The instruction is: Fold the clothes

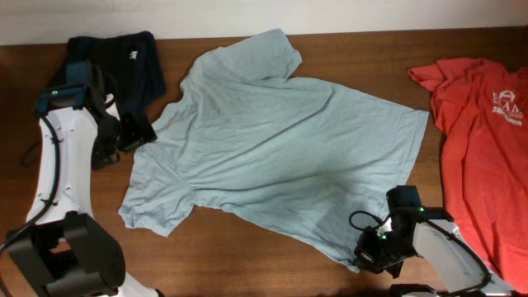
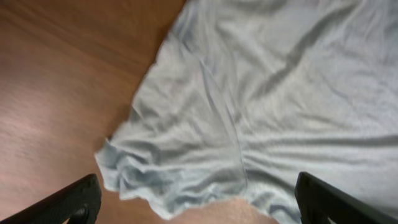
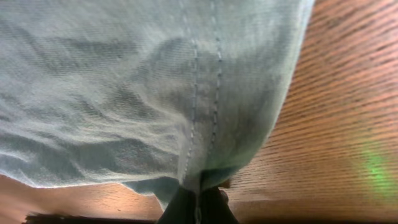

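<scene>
A light blue t-shirt lies spread flat on the wooden table, collar towards the back left. My left gripper is open beside the shirt's left sleeve; in the left wrist view the sleeve lies between the spread fingers, not gripped. My right gripper is shut on the shirt's bottom hem corner at the front right; the right wrist view shows the hem pinched between the closed fingers.
A red t-shirt with a white print lies at the right edge. A dark navy garment lies folded at the back left, just behind my left arm. Bare wood shows along the front.
</scene>
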Controlling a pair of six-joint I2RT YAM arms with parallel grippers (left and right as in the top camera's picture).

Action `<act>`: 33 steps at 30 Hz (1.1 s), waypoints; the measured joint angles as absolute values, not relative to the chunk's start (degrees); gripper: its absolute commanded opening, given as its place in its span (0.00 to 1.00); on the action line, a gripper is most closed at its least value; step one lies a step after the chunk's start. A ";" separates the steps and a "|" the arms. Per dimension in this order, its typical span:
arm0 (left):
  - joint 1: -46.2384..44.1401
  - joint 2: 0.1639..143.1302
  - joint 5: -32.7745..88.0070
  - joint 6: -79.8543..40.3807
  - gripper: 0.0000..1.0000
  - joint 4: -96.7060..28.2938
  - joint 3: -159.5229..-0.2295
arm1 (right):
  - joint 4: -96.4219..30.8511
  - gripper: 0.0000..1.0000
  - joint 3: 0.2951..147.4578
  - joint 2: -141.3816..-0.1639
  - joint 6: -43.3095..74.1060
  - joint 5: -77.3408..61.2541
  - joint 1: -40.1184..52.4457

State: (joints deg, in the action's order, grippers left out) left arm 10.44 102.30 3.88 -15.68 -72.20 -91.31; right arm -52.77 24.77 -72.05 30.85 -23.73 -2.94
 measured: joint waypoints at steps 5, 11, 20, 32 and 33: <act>10.52 102.30 4.93 -15.22 0.99 -73.73 -89.21 | -52.60 0.04 24.80 -72.05 29.67 -23.73 -2.94; 13.65 102.30 3.92 -12.86 0.97 -71.70 -84.29 | -52.34 0.04 24.80 -72.05 28.25 -23.88 -2.94; 23.79 102.30 6.15 -5.80 0.98 -66.96 -81.58 | -51.22 0.07 24.80 -72.05 26.79 -24.14 -2.94; 24.73 102.32 9.54 0.62 0.92 -56.77 -68.66 | -50.78 0.08 24.80 -72.05 26.35 -24.34 -2.94; 24.73 102.32 9.65 0.69 0.92 -56.53 -68.38 | -50.78 0.08 24.80 -72.05 26.35 -24.34 -2.94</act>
